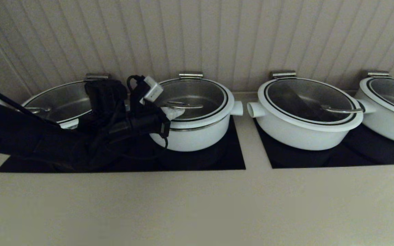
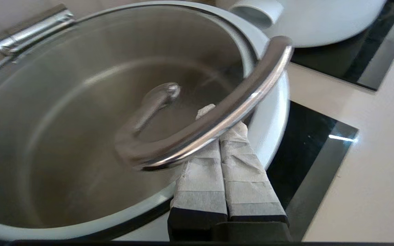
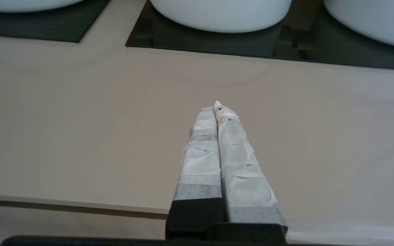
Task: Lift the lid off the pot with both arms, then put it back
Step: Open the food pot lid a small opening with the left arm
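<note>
The lid [image 1: 192,99] is lifted slightly off the pot [image 1: 197,131] at the front, between neighbouring pots.

left arm [image 1: 63,136]: extended forward from the left side of the head view, wrist at the back, cables looped over it.
left gripper [image 2: 217,116]: white-wrapped fingers [image 2: 200,171] pressed together side by side, tips slid under a curved steel bar.
right gripper [image 3: 217,107]: white-wrapped fingers pressed together, tips meeting, held low and pointing forward; seen only in the right wrist view.
</note>
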### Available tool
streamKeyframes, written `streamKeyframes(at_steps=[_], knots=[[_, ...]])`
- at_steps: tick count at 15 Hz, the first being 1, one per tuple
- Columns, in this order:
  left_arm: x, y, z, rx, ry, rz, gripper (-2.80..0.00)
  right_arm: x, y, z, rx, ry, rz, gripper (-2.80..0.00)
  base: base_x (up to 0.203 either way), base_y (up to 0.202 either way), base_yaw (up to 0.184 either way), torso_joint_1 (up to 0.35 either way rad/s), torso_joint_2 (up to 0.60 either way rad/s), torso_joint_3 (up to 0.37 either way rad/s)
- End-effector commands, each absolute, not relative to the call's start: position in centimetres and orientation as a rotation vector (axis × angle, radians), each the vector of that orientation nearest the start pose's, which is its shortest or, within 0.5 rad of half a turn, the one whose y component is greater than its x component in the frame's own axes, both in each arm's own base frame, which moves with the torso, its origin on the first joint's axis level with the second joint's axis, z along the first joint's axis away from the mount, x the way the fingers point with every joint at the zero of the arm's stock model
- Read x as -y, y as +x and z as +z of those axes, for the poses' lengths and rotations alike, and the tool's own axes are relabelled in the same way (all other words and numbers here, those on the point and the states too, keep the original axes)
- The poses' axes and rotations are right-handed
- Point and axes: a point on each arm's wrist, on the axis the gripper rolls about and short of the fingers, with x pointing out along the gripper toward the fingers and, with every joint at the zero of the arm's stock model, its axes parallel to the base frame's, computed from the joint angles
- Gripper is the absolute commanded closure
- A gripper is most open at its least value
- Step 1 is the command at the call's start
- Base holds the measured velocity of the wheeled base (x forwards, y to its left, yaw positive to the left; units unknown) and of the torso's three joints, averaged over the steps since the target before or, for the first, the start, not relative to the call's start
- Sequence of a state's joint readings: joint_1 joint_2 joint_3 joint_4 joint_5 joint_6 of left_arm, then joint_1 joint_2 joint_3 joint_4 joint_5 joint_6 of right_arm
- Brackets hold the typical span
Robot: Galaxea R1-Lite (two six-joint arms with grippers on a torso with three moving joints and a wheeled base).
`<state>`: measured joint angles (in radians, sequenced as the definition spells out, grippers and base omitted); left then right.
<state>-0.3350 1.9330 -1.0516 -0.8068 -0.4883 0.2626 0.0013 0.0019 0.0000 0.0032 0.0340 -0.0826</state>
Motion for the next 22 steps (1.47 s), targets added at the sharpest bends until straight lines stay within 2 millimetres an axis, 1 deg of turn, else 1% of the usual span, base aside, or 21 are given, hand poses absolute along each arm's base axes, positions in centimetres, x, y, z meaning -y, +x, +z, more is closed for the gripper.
streamKeyframes(at_steps=[1, 7, 10, 12, 15, 16, 18, 20, 22], knots=[[13.1, 35.2, 19.3, 0.058, 0.245, -0.821, 0.0, -0.1, -2.3, 7.5, -0.002, -0.103, 0.046, 0.0, 0.0, 0.0, 0.0, 0.0, 0.0, 0.0], [13.2, 35.4, 20.3, 0.096, 0.248, -0.816, 0.0, -0.1, -2.3, 7.8, 0.015, -0.13, 0.055, 0.0, 0.0, 0.0, 0.0, 0.0, 0.0, 0.0], [13.2, 35.4, 20.4, 0.097, 0.248, -0.816, 0.0, -0.3, -2.8, 9.3, 0.069, -0.131, 0.138, 0.0, 0.0, 0.0, 0.0, 0.0, 0.0, 0.0], [13.2, 35.4, 20.4, 0.098, 0.248, -0.816, 0.0, -0.4, -3.0, 10.3, 0.07, -0.132, 0.157, 0.0, 0.0, 0.0, 0.0, 0.0, 0.0, 0.0], [13.2, 35.5, 20.8, 0.114, 0.249, -0.813, 0.0, -0.4, -2.5, 12.6, 0.045, -0.13, 0.199, 0.0, 0.0, 0.0, 0.0, 0.0, 0.0, 0.0], [13.2, 35.6, 21.0, 0.12, 0.25, -0.813, 0.0, -0.5, -2.2, 13.5, 0.035, -0.131, 0.221, 0.0, 0.0, 0.0, 0.0, 0.0, 0.0, 0.0], [13.2, 35.6, 21.3, 0.131, 0.251, -0.811, 0.0, -0.6, -0.8, 15.3, 0.009, -0.136, 0.273, 0.0, 0.0, 0.0, 0.0, 0.0, 0.0, 0.0], [13.2, 35.5, 21.4, 0.134, 0.25, -0.811, 0.0, -0.7, 1.1, 16.7, -0.008, -0.155, 0.336, 0.0, 0.0, 0.0, 0.0, 0.0, 0.0, 0.0], [13.2, 35.6, 21.5, 0.137, 0.25, -0.809, 0.0, -0.9, 3.3, 17.4, -0.038, -0.184, 0.414, 0.0, 0.0, 0.0, 0.0, 0.0, 0.0, 0.0]])
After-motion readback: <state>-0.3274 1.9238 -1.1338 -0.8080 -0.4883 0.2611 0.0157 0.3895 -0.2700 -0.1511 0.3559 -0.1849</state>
